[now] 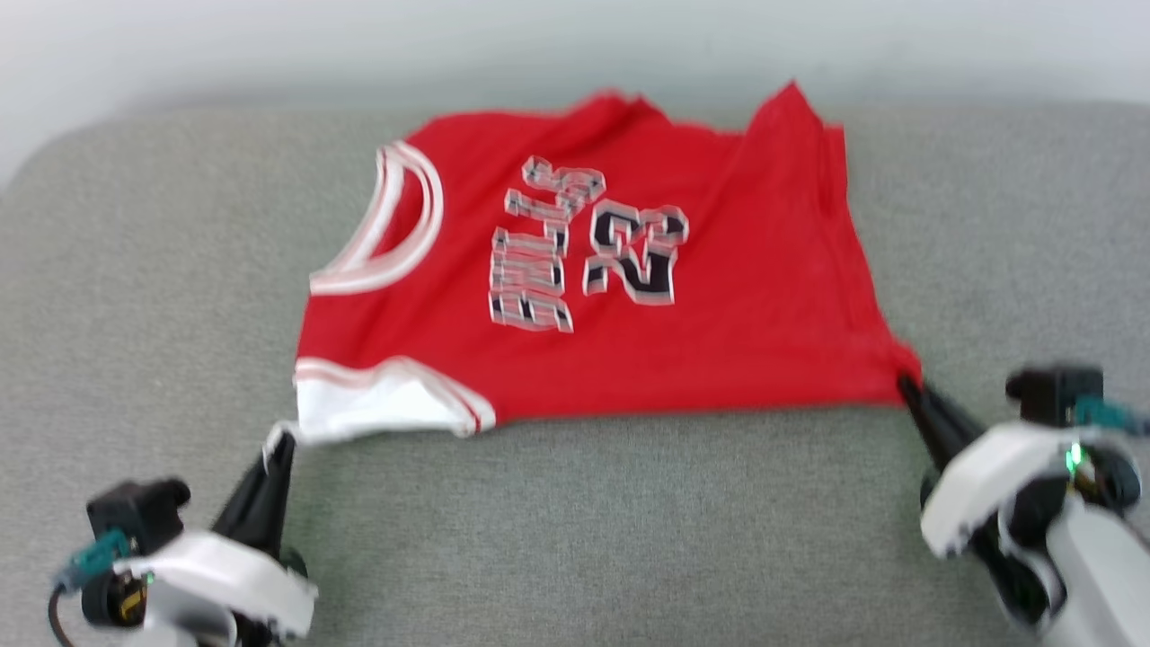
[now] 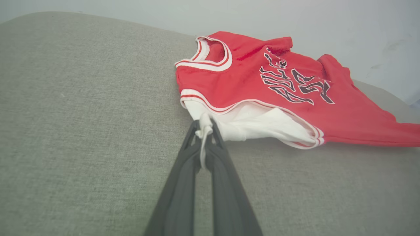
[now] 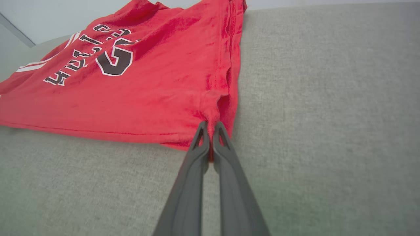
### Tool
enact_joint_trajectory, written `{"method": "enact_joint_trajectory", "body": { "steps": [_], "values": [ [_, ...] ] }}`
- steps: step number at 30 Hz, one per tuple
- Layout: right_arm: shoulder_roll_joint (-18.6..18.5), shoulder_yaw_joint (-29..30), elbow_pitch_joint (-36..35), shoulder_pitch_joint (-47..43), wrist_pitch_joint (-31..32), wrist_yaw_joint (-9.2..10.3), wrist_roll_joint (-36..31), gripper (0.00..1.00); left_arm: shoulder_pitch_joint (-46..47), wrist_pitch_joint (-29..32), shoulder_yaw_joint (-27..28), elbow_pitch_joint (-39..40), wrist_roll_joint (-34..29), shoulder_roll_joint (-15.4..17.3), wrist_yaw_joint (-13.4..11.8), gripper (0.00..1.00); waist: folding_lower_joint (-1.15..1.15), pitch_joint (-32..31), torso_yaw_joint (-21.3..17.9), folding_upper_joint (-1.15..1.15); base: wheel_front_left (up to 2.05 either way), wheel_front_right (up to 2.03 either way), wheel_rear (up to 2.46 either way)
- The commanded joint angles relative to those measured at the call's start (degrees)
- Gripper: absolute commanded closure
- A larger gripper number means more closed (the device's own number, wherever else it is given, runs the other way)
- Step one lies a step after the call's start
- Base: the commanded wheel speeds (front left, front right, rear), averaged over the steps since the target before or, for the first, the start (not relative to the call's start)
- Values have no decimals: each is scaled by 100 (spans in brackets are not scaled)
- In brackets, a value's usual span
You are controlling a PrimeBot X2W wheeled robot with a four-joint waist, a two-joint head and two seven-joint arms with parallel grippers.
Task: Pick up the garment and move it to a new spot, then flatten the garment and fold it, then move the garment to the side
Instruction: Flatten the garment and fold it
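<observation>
Grey upholstered surface [image 1: 575, 539] was seen in the head view, backed by a pale wall [image 1: 575, 36]. The red jersey [image 1: 746, 305] was laid across its far half, print up, with the neckline toward the robot's left. The near white sleeve [image 1: 377, 404] was pinched by the left tool [image 1: 280, 440] and the near hem corner [image 1: 898, 373] by the right tool [image 1: 907, 385]. The far edge was rumpled.

In the left wrist view, the left tool [image 2: 204, 126] was pressed together on a twist of white sleeve cloth, with the rest of the jersey resting on the surface beyond.

In the right wrist view, the right tool [image 3: 210, 126] was closed tight on a gathered red corner of the hem.

The flattening step was judged to be in hand, with the fold not yet begun. An even, matched pull toward the robot was judged to be called for, with both pinches held firm, so that the far wrinkles would be drawn out without the cloth being skewed.
</observation>
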State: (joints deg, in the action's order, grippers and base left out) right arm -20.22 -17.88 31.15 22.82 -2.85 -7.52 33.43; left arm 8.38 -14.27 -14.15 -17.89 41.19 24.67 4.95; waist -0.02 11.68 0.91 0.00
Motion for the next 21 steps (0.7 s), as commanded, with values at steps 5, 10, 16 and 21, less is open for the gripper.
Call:
{"method": "enact_joint_trajectory", "body": {
  "steps": [5, 10, 16, 21],
  "values": [
    [80, 473, -721, -1205, 317, 6, -107, 100, -848, 305, -73, 505, 114, 135, -174, 100, 2, -587, 67, 0, 0, 0, 0],
    [300, 947, -1567, -2334, 744, 5, -313, 100, -1637, 694, -34, 1098, 354, 233, -444, 100, 2, -900, 102, 0, 0, 0, 0],
    [695, 1611, -2531, -3446, 1349, 5, -608, 100, -2370, 1324, -27, 1867, 684, 374, -768, 100, 2, -1184, 214, 0, 0, 0, 0],
    [928, 1813, -3157, -3739, 1838, 5, -784, 100, -2526, 1596, 38, 2324, 825, 483, -941, 100, 2, -1216, 184, 0, 0, 0, 0]
  ]
}}
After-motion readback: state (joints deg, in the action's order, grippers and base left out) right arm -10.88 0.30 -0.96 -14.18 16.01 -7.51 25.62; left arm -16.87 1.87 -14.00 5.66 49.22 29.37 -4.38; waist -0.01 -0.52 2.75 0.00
